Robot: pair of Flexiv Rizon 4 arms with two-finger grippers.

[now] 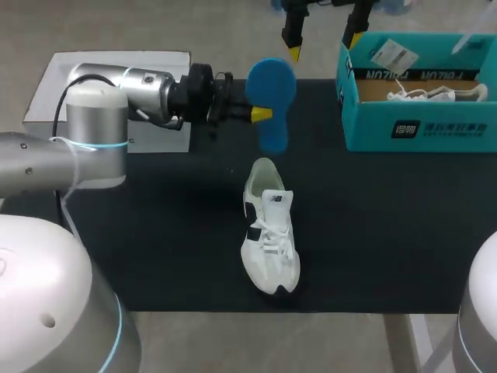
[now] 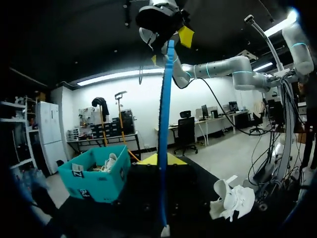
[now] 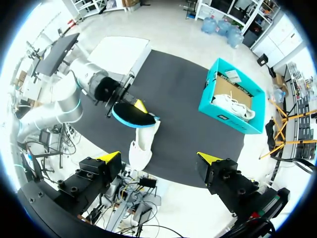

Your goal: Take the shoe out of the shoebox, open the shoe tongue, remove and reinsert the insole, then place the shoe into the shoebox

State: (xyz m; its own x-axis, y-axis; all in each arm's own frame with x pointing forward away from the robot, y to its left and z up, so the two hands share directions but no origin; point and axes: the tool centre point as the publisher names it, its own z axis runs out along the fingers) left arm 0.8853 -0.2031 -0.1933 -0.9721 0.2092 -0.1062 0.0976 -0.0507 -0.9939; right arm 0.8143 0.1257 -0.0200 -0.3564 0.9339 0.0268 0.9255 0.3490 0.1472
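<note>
The left gripper (image 1: 260, 115) is clamped on the blue insole (image 1: 270, 89) and holds it in the air over the far middle of the black mat (image 1: 171, 233). One yellow tip shows against it; the other seems to be hidden behind. The white shoe (image 1: 269, 233) rests on its sole mid-mat, toe toward the near edge. The teal shoebox (image 1: 419, 128) sits at the far right corner (a second shoe (image 1: 435, 95) inside). The right gripper (image 3: 159, 158) hangs high above the far edge, fingers spread and grasping nothing.
</note>
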